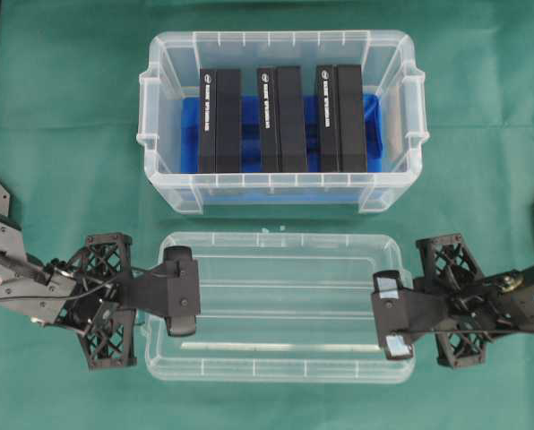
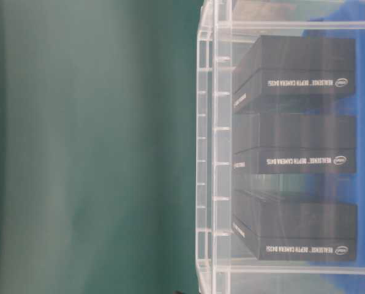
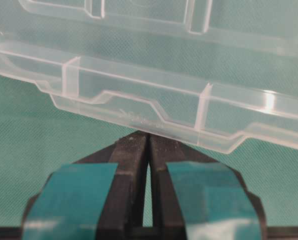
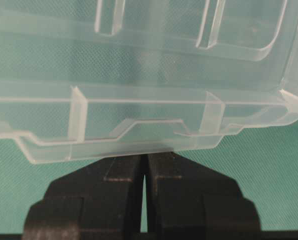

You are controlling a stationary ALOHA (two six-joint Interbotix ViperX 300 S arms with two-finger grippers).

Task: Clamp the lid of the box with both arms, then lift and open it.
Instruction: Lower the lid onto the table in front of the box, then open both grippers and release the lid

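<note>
**Two shut grippers, one squeezed lid — slip as the main risk**

Farthest back on the green cloth (image 1: 61, 134): the box (image 1: 168, 54), already uncovered, three slim black boxes (image 1: 280, 116) upright inside. Little danger there, unless a swinging lid clips the near wall.

Just in front, apart from that wall: the lid (image 1: 285, 358), lengthwise between the arms. Thin, clear and flexible by the look of it — likely to bow or pop out if pressed harder from one end than the other.

At its short ends: left gripper (image 1: 193, 296) and right gripper (image 1: 380, 309), each closed to a hairline slit, nothing visible between the jaws. Butted against the end rim rather than pinched on it, so held by inward pressure alone. Uneven lifting or a slight spread of the arms could drop it.

Smallest of all: the fingertips (image 3: 134, 142), meeting only the rim's lower lip in both wrist views. Narrow contact, easy to slide under or off.
</note>
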